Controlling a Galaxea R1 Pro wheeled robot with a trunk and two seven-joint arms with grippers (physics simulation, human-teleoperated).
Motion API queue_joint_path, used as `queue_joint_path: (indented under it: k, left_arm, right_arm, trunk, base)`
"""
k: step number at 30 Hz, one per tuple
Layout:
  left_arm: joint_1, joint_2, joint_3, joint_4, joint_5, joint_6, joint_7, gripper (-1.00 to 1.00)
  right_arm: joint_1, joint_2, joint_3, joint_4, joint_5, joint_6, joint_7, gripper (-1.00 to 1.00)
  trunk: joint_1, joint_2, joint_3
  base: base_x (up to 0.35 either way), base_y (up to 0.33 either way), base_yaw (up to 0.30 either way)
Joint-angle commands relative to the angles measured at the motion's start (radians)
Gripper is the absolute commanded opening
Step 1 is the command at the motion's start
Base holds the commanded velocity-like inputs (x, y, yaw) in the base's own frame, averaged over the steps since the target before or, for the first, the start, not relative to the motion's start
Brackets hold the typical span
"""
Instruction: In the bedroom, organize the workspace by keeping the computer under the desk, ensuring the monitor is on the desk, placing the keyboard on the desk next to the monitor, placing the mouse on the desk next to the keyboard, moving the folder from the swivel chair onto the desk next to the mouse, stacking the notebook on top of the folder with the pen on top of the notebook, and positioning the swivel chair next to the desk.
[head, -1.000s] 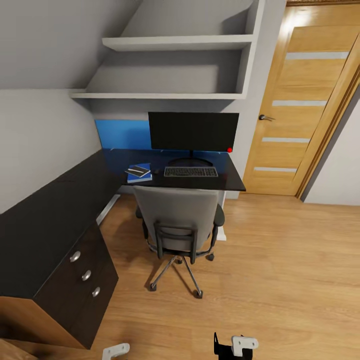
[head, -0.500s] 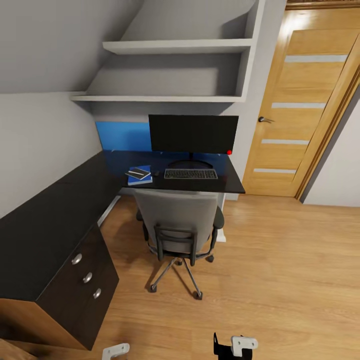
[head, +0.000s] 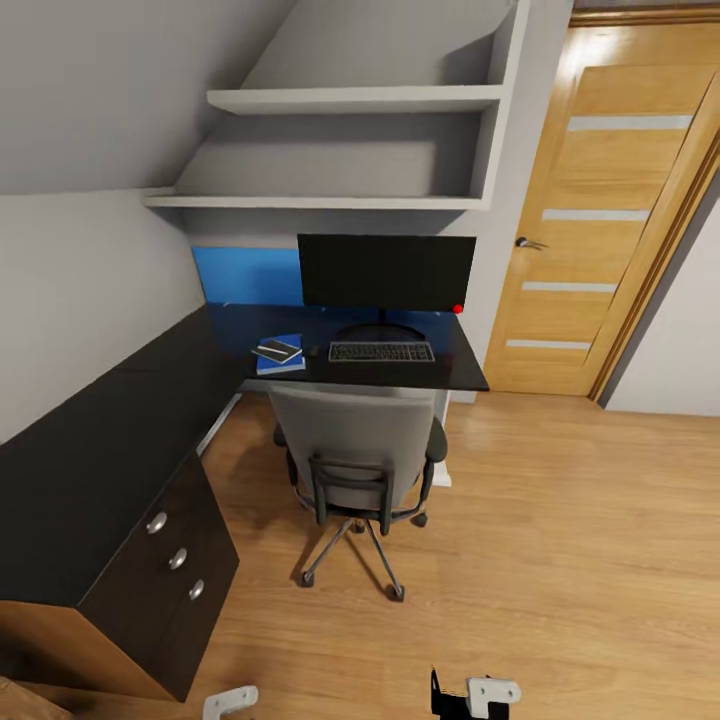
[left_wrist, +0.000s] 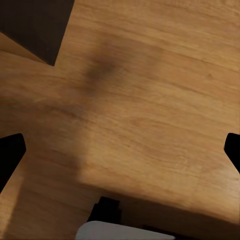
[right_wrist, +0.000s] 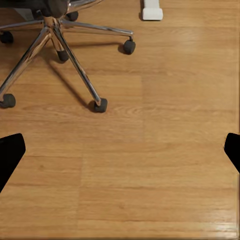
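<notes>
Facing the swivel chair (head: 355, 445) tucked at the desk (head: 90, 470), both grippers are hanging spread and empty, risking nudging the chair away.

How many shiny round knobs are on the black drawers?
3. They sit in a slanted row on the drawer unit's front: top knob, middle knob, bottom knob, at the near end of the desk.

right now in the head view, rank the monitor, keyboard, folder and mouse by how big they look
1. monitor
2. keyboard
3. folder, partly covered by the notebook; narrower than the keyboard, so the order is fairly sure
4. mouse, a tiny dark blob
</notes>
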Motion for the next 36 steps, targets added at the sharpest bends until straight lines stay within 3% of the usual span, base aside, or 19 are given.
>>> queue_joint_path:
  k: [1, 7, 14, 17, 18, 19, 20, 23, 27, 36]
  left_arm:
    - [-0.001, 0.000, 0.006, 0.001, -0.008, -0.005, 0.005, 1.00]
    - [0.016, 0.009, 0.007, 0.001, -0.008, -0.012, 0.008, 1.00]
    - [0.097, 0.026, 0.006, 0.001, -0.009, -0.083, 0.008, 1.00]
    - [0.151, 0.032, 0.006, 0.001, -0.009, -0.181, 0.008, 1.00]
    - [0.198, 0.039, 0.006, 0.001, -0.009, -0.299, 0.005, 1.00]
    - [0.217, 0.041, 0.006, 0.001, -0.009, -0.353, 0.004, 1.00]
    - [0.217, 0.041, 0.006, 0.001, -0.009, -0.353, 0.004, 1.00]
    - [0.246, 0.043, 0.006, 0.001, -0.010, -0.436, 0.002, 1.00]
    - [0.262, 0.044, 0.006, 0.001, -0.010, -0.480, 0.002, 1.00]
    - [0.269, 0.039, 0.006, 0.001, -0.010, -0.492, 0.003, 1.00]
  right_arm:
    - [0.003, -0.001, 0.009, 0.002, -0.009, -0.004, -0.003, 1.00]
    - [0.054, -0.029, 0.009, 0.002, -0.009, -0.009, -0.007, 1.00]
    - [0.128, -0.061, 0.009, 0.002, -0.011, -0.016, -0.008, 1.00]
    - [0.150, -0.071, 0.009, 0.002, -0.011, -0.025, -0.008, 1.00]
    - [0.168, -0.076, 0.009, 0.002, -0.011, -0.035, -0.008, 1.00]
    - [0.175, -0.076, 0.010, 0.002, -0.011, -0.038, -0.008, 1.00]
    - [0.175, -0.076, 0.010, 0.002, -0.011, -0.038, -0.008, 1.00]
    - [0.183, -0.077, 0.010, 0.002, -0.011, -0.037, -0.009, 1.00]
    - [0.186, -0.087, 0.010, 0.000, -0.012, -0.034, -0.009, 1.00]
    - [0.188, -0.113, 0.010, 0.001, -0.012, -0.030, -0.005, 1.00]
  trunk:
    - [-0.004, 0.007, 0.002]
    - [-0.027, 0.049, 0.021]
    - [-0.054, 0.098, 0.043]
    - [-0.065, 0.119, 0.052]
    - [-0.069, 0.126, 0.056]
    - [-0.073, 0.133, 0.059]
    - [-0.077, 0.140, 0.062]
    - [-0.088, 0.161, 0.071]
    - [-0.092, 0.168, 0.074]
    - [-0.092, 0.168, 0.074]
  base:
    - [0.000, 0.000, 0.000]
    - [0.000, 0.000, 0.000]
    - [0.000, 0.000, 0.000]
    - [0.000, 0.000, 0.000]
    - [0.000, 0.000, 0.000]
    - [0.000, 0.000, 0.000]
    - [0.000, 0.000, 0.000]
    - [0.000, 0.000, 0.000]
    - [0.000, 0.000, 0.000]
    - [0.000, 0.000, 0.000]
